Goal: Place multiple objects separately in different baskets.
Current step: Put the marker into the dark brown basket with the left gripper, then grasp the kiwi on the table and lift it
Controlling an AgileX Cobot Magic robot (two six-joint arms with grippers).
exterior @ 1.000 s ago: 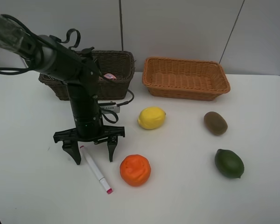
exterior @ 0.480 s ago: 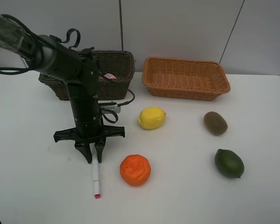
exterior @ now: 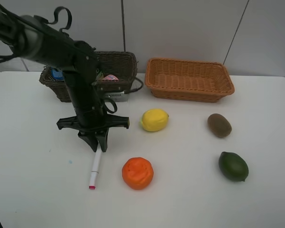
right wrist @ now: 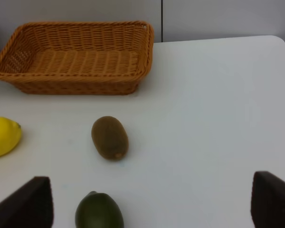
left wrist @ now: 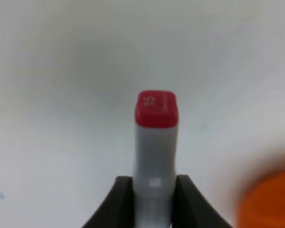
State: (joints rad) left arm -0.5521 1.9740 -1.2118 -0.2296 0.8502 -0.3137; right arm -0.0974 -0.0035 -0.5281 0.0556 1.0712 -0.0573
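Exterior high view: the left gripper [exterior: 98,144] stands at about 9 o'clock on the white table [exterior: 33,190], its jaws pressed together on the upper end of the white pink-tipped marker [exterior: 95,167]. The marker's pink end points toward 6 o'clock; whether it touches the tabletop cannot be told. The orange [exterior: 137,173] lies just beside it at 3 o'clock, apart from the pen. The lemon [exterior: 154,119] sits at 2 o'clock of the gripper, with the kiwi [exterior: 219,125] and the lime [exterior: 233,166] well apart on the table's 3 o'clock side. At 12 o'clock the arm partly hides the dark brown basket [exterior: 121,61], where a small pink bottle [exterior: 111,77] and a blue cap [exterior: 57,74] show. The orange-tan basket [exterior: 190,93] stands beside it at 1 o'clock. The left wrist view shows the white barrel clamped between two dark pads [left wrist: 118,204], and the square cap's print reads 15. The right gripper [right wrist: 152,202] holds nothing, its jaws wide apart.
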